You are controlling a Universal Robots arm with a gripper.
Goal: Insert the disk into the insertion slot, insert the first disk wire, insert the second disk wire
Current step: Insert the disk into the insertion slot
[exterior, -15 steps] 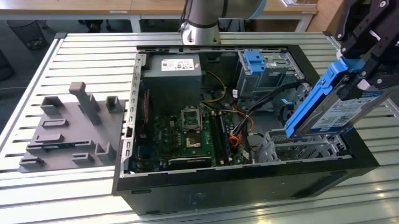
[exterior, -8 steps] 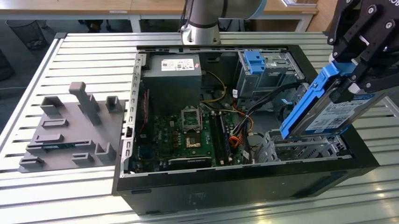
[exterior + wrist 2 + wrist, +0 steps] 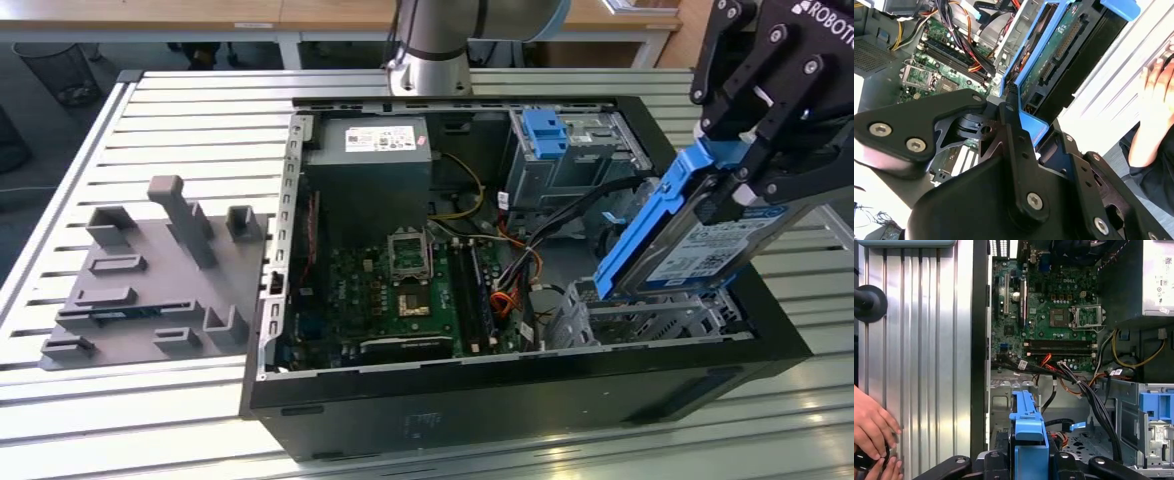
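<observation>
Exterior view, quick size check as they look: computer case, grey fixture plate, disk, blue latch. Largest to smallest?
1. computer case
2. grey fixture plate
3. disk, held raised and likely nearer the camera, so its rank against the plate is unsure
4. blue latch

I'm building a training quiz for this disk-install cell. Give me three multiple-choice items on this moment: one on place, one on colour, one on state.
1. Where is the disk?
A) held in the gripper, above the insertion slot
B) seated inside that slot
C) lying on the floor

2. Its carrier is:
A) red
B) green
C) blue

3. The disk is:
A) lying level
B) steeply tilted
C) out of its carrier

Answers:
1. A, the gripper clamps it over the perforated cage.
2. C, the frame is bright blue.
3. B, it slants with its lower end near the cage.
</observation>
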